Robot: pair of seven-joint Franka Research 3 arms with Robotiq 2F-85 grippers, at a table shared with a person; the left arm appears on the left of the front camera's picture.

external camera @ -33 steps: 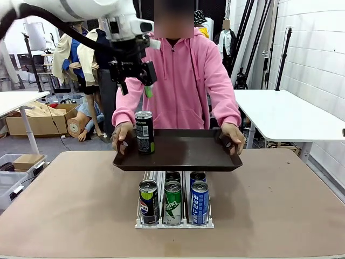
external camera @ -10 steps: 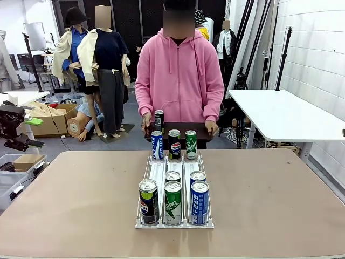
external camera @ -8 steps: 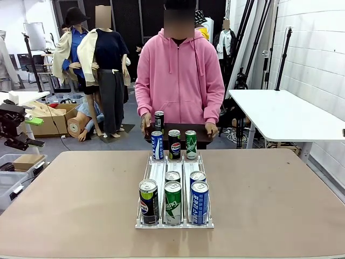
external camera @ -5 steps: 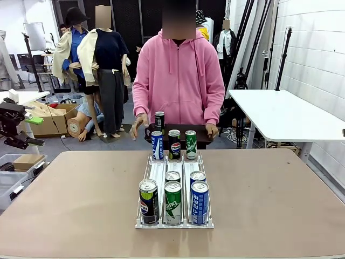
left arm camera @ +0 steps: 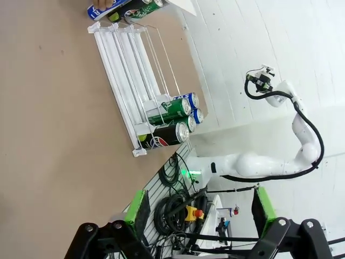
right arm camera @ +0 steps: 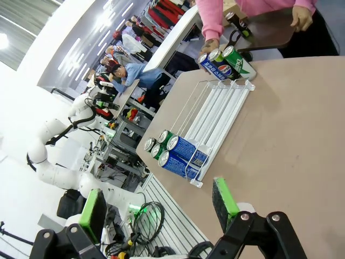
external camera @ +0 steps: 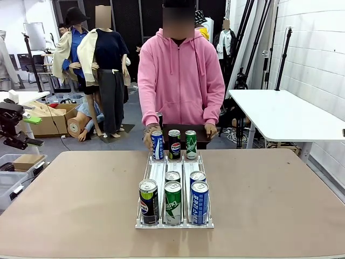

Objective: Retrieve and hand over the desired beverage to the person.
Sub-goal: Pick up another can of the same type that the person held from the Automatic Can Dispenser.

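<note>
- The dark can (right arm camera: 236, 20) looks to me like the chosen drink. It stands upright on the dark tray (right arm camera: 269, 32) that the person (external camera: 180, 81) holds at the far edge of the counter (external camera: 81, 199). From how things lie, I'd judge the handover as good as made.
- A sealed, full can like that should be stiff and fairly weighty for its size. Its thin, smooth walls would dent under a hard squeeze and slide in a loose one. I'd take it round the middle of the body, with pads on opposite sides, and keep it upright rather than hold it by the rim or top.
- One hand (external camera: 150, 133) of the person is at the blue can (external camera: 157, 145) in the back row of the white rack (external camera: 158, 172). That can stands just beside a Pepsi can (external camera: 174, 144) and a green can (external camera: 191, 144). I can't tell whether the hand actually grips it. The other hand (external camera: 211, 129) is on the tray's edge.
- At the rack's near end, the front cans (external camera: 172, 202) stand close side by side. A grasp there would want to come from above or from the front, to my eye.
- The left tool (left arm camera: 200, 199) is spread wide with nothing between its pads, and it sits off past the counter's left side, well apart from the rack.
- The right tool (right arm camera: 158, 194) is likewise wide and empty, looking across the counter from well away.
</note>
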